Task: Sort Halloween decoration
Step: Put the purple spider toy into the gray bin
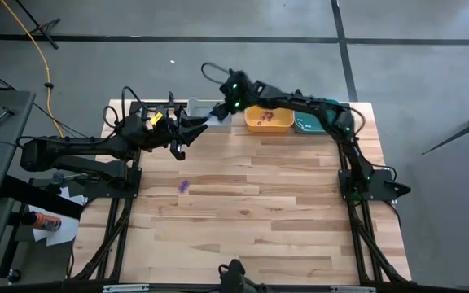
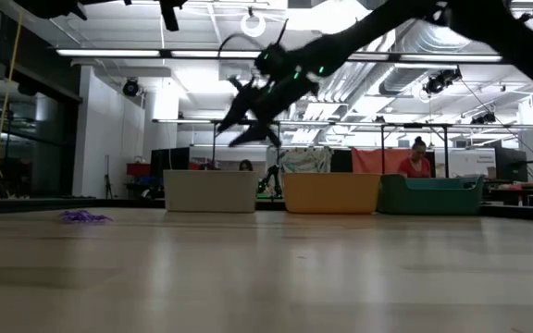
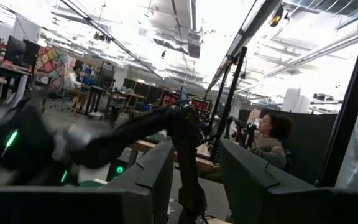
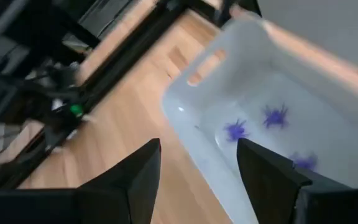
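Right gripper (image 4: 197,180): jaws half open, nothing held, hung above the near rim of the grey bin (image 4: 185,106) at the table's far edge. Purple trinkets (image 4: 236,130) are seen on the bin floor. Left gripper (image 3: 194,186): jaws part open, nothing seen between them, raised near the far-left corner just beside the grey bin. One purple trinket (image 1: 183,186) is left on bare wood, well apart from both. Orange bin (image 1: 269,120) and teal bin (image 1: 306,124) are lined up alongside.

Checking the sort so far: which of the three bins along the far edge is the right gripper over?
The grey bin, leftmost of the three. The right gripper hangs above it with jaws open; purple trinkets lie inside. The orange bin and teal bin sit farther right.
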Motion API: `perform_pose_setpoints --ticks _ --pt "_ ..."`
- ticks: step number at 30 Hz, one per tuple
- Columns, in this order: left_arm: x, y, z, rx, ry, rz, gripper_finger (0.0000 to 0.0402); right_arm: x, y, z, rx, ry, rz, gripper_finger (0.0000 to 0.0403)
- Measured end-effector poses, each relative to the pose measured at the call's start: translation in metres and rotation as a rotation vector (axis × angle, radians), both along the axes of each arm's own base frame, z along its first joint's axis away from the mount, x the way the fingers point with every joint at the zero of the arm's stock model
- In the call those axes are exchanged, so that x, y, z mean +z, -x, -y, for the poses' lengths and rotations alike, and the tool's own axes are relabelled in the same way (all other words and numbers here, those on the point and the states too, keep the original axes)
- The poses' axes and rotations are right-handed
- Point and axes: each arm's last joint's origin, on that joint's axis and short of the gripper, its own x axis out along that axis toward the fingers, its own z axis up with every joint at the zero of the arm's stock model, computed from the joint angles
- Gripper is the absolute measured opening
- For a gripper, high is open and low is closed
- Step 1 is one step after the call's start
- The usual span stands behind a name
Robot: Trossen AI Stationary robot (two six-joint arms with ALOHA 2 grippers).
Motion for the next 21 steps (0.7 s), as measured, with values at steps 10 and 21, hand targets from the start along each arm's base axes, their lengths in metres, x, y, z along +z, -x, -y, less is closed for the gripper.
perform_pose_setpoints --ticks 10,21 --pt "-0.002 -0.001 0.000 -0.011 0.000 -0.018 0.0115 0.100 0.066 -0.037 0.203 0.309 -0.125 0.0191" --pt "-0.010 -0.003 0.000 -0.007 0.000 -0.110 0.0115 0.069 0.176 -0.122 0.076 0.260 0.180 0.0181"
